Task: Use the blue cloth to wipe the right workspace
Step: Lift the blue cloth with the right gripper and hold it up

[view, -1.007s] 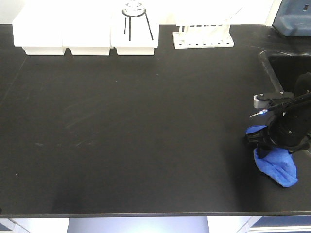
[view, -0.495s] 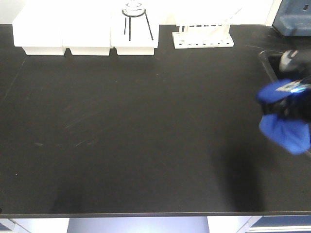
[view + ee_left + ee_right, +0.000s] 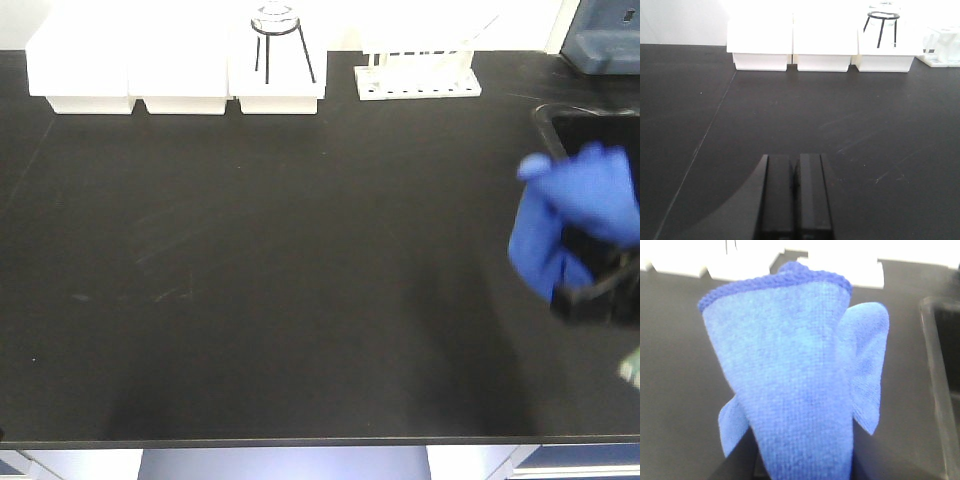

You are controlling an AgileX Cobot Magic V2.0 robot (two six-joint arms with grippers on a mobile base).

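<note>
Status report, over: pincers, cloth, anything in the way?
Left pincer shut, empty, over the bench. Right pincer shut on blue cloth, bunched beside the sink. White bins and rack at back edge, well clear.

Royal-blue cloth rag point(image 3: 790, 380): soft, nubby woven fabric with a stitched hem. Black bench point(image 3: 250, 250): matt, smooth, faintly scuffed. White rectangular bins point(image 3: 85, 75): opaque smooth plastic. Left end effector point(image 3: 792, 162): black, matt.

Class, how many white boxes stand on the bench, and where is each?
3, side by side along the back left edge: the left box, the middle box, and the right box, which carries a wire stand. None seems hidden.
</note>
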